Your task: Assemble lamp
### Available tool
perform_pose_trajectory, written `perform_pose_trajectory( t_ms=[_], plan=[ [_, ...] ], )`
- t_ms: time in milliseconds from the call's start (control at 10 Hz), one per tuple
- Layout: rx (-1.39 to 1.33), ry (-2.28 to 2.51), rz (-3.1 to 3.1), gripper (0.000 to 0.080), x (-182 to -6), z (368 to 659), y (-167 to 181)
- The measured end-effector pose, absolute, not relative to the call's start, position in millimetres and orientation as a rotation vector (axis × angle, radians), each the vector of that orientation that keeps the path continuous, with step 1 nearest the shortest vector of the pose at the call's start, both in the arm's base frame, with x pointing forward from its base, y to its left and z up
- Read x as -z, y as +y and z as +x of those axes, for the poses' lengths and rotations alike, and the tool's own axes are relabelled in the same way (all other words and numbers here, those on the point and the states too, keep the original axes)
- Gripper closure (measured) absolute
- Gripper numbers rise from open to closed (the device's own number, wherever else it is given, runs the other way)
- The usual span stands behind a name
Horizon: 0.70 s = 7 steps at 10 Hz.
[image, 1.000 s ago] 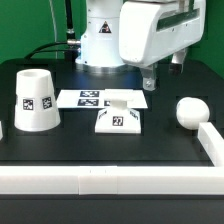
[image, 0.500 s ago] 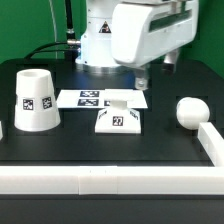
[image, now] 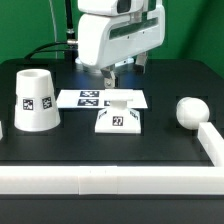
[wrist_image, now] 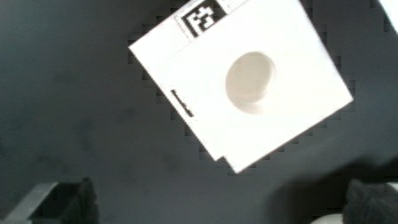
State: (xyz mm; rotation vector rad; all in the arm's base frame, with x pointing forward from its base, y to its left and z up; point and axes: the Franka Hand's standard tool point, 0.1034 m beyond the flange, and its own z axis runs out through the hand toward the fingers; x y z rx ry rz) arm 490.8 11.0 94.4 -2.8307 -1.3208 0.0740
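Note:
The flat square lamp base (image: pixel 118 120) lies mid-table with a tag on its front edge. In the wrist view it is a white square (wrist_image: pixel 196 70) with a round socket (wrist_image: pixel 253 78). The tapered shade (image: pixel 35 100) stands upright at the exterior view's left. The round bulb (image: pixel 189 112) lies at the right. My gripper (image: pixel 108 80) hangs above the marker board, behind the base and roughly in line with it. In the wrist view the gripper (wrist_image: pixel 210 205) is open and empty, with its fingers (wrist_image: pixel 54 200) wide apart over bare black table beside the base.
The marker board (image: pixel 100 99) lies flat behind the base. A low white wall (image: pixel 100 180) runs along the table's front edge and up the right side (image: pixel 212 140). The robot's white body stands at the back.
The arm and gripper have swung toward the exterior view's left, from above the base's right side to above the marker board. The lamp parts have not moved.

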Motion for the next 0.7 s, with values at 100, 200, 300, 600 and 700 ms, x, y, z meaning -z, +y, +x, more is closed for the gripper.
perform_pose_trajectory(
  t_ms=[100,200,300,600,700],
  plan=[
    [-0.075,-1.319,-2.831,0.01,-94.1,491,11],
    [-0.075,-1.212,-2.877,0.01,-93.8,490,12],
    [-0.075,-1.131,-2.908,0.01,-93.6,490,12],
    [-0.096,-0.693,-3.016,0.01,-84.5,470,1],
    [-0.115,-0.539,-3.042,0.01,-80.3,464,-3]
  ],
)
